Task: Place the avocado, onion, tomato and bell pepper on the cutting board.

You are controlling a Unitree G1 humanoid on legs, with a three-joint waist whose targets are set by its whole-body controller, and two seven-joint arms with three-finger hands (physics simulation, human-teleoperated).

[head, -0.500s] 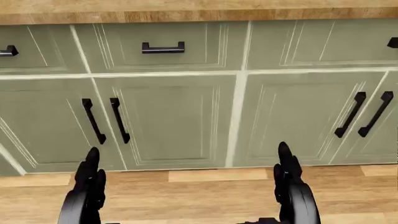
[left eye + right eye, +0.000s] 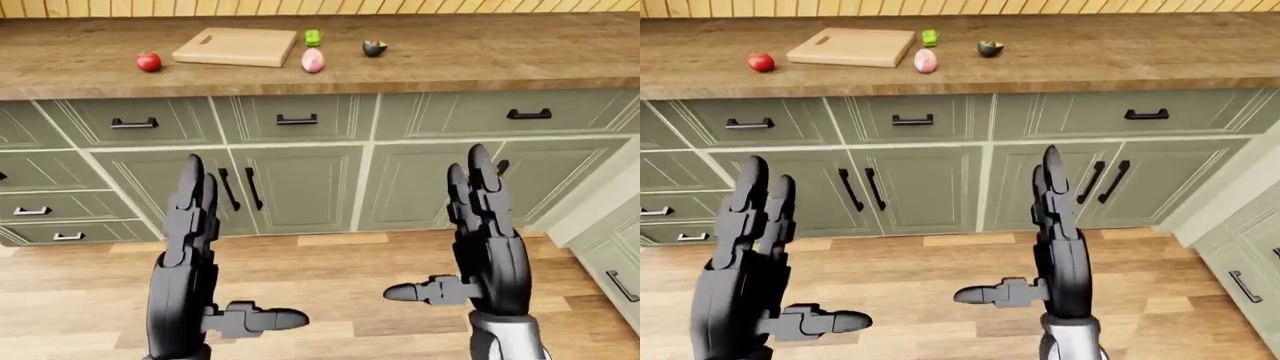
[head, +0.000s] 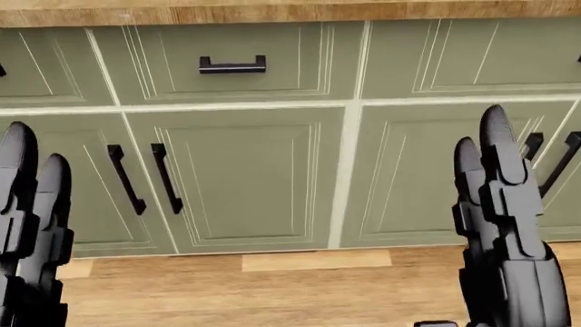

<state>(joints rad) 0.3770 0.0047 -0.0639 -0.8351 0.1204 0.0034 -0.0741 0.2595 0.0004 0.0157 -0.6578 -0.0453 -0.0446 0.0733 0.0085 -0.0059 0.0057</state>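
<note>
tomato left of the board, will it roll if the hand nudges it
Probably: the tomato looks round and smooth, with flat counter around it. It sits apart from the board, so nothing would stop it. Likely slippery in stiff fingers.

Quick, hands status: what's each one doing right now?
Left hand: open, fingers straight up, holding nothing.
Right hand: open, fingers straight up, holding nothing.

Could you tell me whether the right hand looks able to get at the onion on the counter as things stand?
Probably not yet: the right hand is open, low before the cabinet doors, while the onion lies far up the counter beside the cutting board.
</note>
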